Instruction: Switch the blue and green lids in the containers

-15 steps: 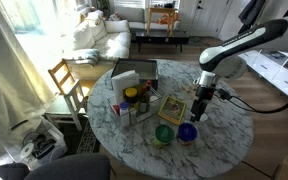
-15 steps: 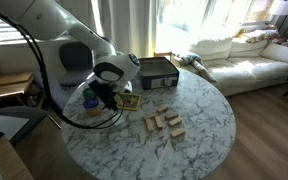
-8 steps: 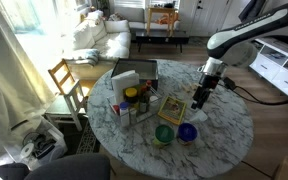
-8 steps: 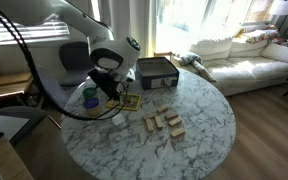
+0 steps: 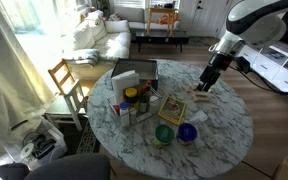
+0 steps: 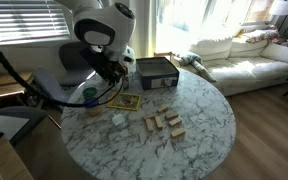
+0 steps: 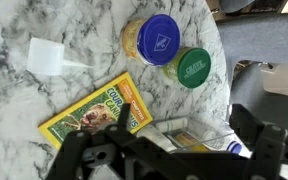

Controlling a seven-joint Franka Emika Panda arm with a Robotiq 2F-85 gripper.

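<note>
On the near part of the marble surface (image 5: 224, 125) in an exterior view sit the two containers, side by side and just touching: the one on the left (image 5: 164, 135) carries the green lid (image 5: 164, 133), the one on the right (image 5: 188, 133) the blue lid (image 5: 188, 131). The wrist view shows both lids from above, round and flat, the blue one deep in colour with a pale mark in its middle, the green one bright, each resting on a pale yellowish tub.

Farther back and well above the surface hangs the gripper (image 5: 208, 83), its jaws spread wide and holding nothing.

Whether the swap is done cannot be told from here. If a lid remains to be moved, it calls for coming straight down over the lid's centre, pinching across the rim and lifting vertically, so the neighbouring tub is not nudged. The yellow magazine (image 7: 92, 118) lies just beside them.
</note>
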